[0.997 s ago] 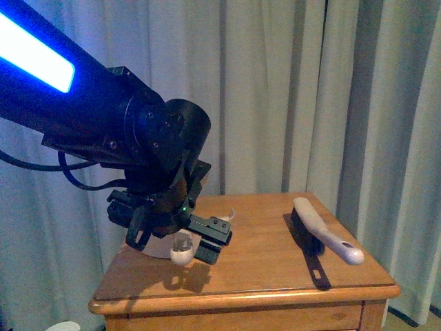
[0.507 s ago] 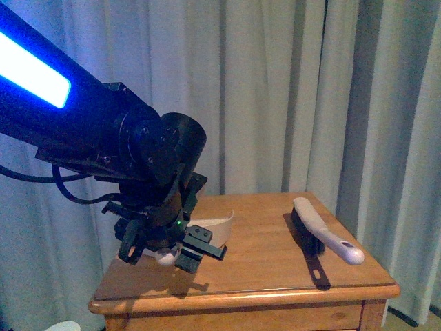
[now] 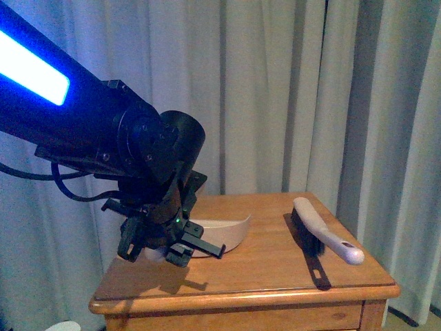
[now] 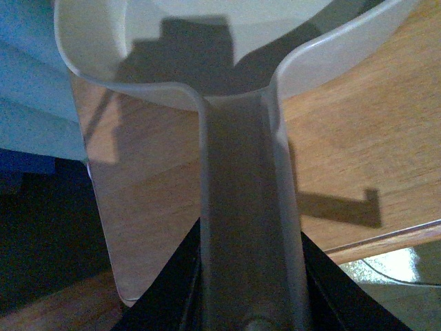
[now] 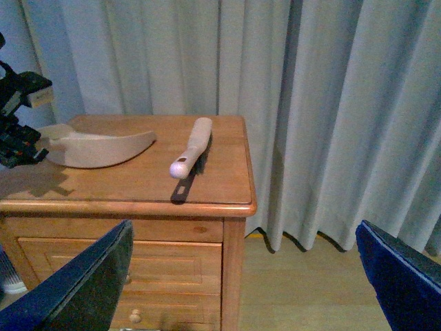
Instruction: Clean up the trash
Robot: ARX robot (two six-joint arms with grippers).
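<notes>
Wooden nightstand (image 3: 275,270), one dustpan (image 3: 231,232), one brush (image 3: 322,230)

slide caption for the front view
Left gripper grips the dustpan by its handle over a wooden nightstand, brush lying apart to its right.

No legible writing in any view.

No text, brand or number can be read on the dustpan (image 3: 224,231), the brush (image 3: 322,231) or the wooden cabinet (image 3: 275,279). A pale patch (image 5: 43,97) on the left gripper (image 3: 186,248) is the dustpan's handle, not a label.
</notes>
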